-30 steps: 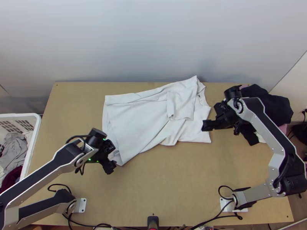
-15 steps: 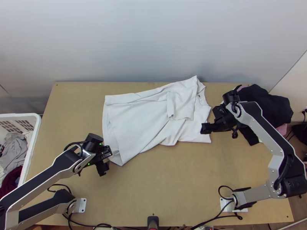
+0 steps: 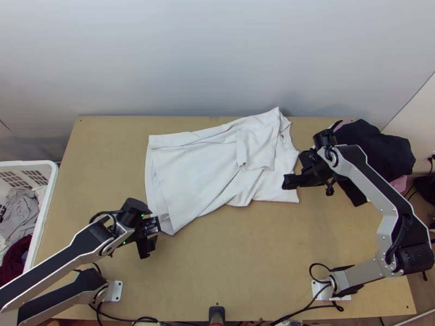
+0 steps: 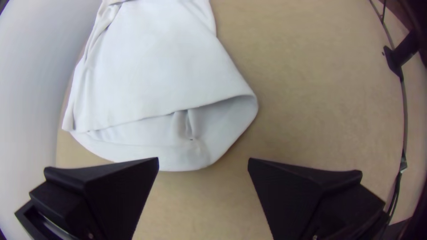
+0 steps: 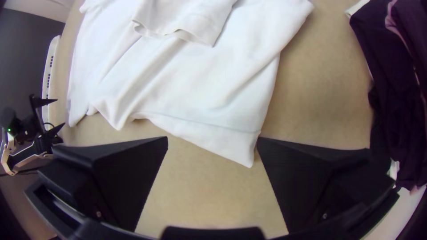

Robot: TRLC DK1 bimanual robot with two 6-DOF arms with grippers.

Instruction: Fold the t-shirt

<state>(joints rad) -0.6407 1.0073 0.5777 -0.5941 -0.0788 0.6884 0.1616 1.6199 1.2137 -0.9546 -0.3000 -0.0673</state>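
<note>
The white t-shirt lies on the table with its far side folded over and one sleeve lying on top near the collar. At its hem's near corner is my left gripper; in the left wrist view the left gripper is open, the shirt's hem partly between its fingers. My right gripper is over the sleeve edge at the collar end; in the right wrist view the right gripper is open, a white corner showing between its fingers.
A white basket of clothes stands left of the table. Dark clothes are piled at the table's far right corner, beside the right arm. Cables run along the near edge.
My left gripper has shifted slightly at the shirt's hem corner, to the left and a little nearer the table's near edge. The right gripper has come down slightly. The shirt looks unmoved.
</note>
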